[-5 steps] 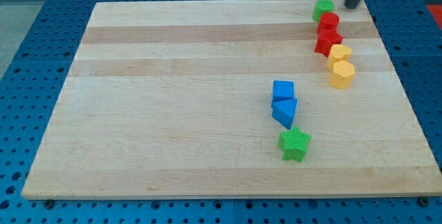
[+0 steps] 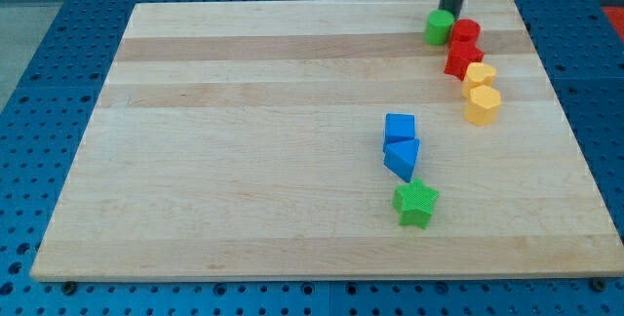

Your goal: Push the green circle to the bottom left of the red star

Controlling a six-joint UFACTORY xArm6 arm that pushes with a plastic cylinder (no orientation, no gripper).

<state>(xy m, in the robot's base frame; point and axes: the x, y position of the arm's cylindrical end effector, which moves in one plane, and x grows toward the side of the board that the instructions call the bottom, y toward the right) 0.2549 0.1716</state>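
The green circle (image 2: 439, 28) lies near the board's top right, just left of a red cylinder (image 2: 465, 33). The red star (image 2: 462, 60) sits right below that red cylinder. My tip (image 2: 451, 11) stands at the green circle's upper right edge, touching or nearly touching it. The dark rod rises from there out of the view's top.
Two yellow blocks (image 2: 479, 74) (image 2: 483, 104) lie below and right of the red star. A blue cube (image 2: 400, 128), a blue triangular block (image 2: 402, 156) and a green star (image 2: 416, 203) sit in a column at centre right. The wooden board (image 2: 244, 140) rests on a blue perforated table.
My tip moved left from the board's top right corner to the green circle. The green circle shifted down and left, to the red cylinder's left side.
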